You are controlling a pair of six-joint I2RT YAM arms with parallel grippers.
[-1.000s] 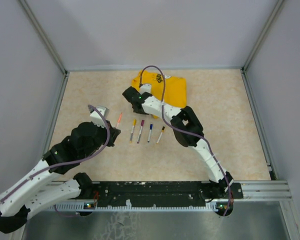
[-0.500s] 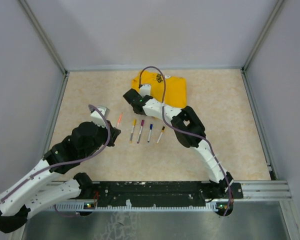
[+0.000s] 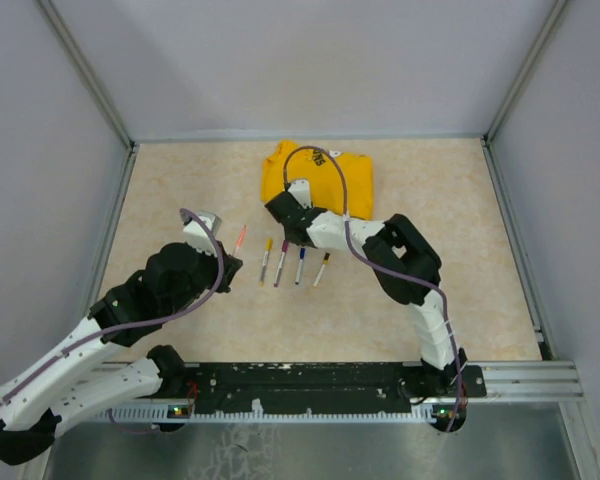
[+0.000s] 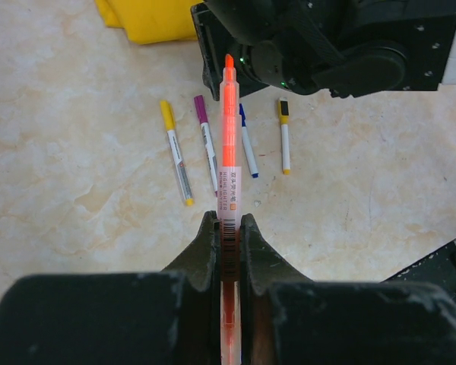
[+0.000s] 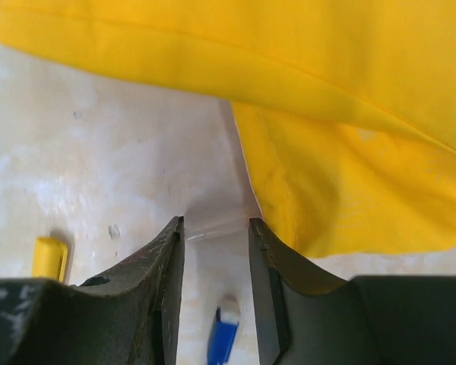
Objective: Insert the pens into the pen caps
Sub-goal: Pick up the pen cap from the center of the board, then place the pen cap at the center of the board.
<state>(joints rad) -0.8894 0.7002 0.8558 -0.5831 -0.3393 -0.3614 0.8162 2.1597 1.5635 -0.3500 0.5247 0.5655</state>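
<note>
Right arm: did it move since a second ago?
Yes. The right gripper moved away from the left edge of the yellow T-shirt, toward the arm's base and to the right, nearer the four pens lying on the table. The left gripper stayed put, shut on the orange pen. The lying pens did not move.

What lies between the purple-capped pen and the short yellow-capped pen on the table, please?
A blue-capped pen lies between the purple-capped pen and the short yellow-capped pen; the top view shows this plainly.
</note>
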